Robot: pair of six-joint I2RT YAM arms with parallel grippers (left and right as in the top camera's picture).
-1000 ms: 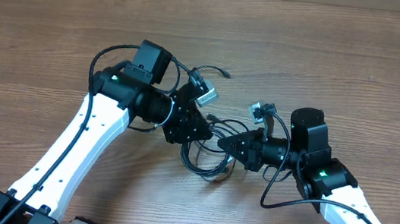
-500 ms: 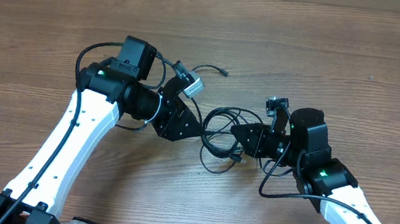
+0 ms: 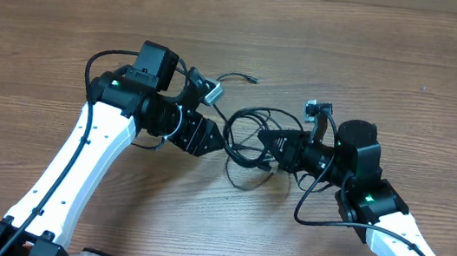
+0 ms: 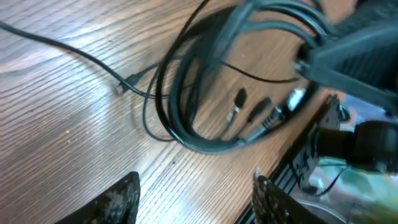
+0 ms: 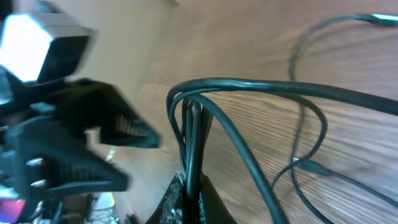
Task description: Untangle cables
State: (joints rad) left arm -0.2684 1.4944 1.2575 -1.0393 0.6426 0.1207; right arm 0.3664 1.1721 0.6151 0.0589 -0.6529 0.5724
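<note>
- My right hand (image 3: 271,148) sits just right of the cables (image 3: 250,133). Its fingers (image 5: 186,200) are pressed together, pinching several black strands that rise from the grip in a tight bend.
- My left hand (image 3: 215,139) is just left of the cables, fingers (image 4: 118,200) spread with nothing between them. I can't tell whether the tips brush the loops.
- The cables hang in loose loops above the wooden surface (image 3: 393,70) between both hands, with small plug tips (image 4: 293,98) inside the loop.
- Beyond the cables, one thin strand (image 3: 236,77) trails away.

Bright even light, soft shadows, both wrist views motion-blurred
</note>
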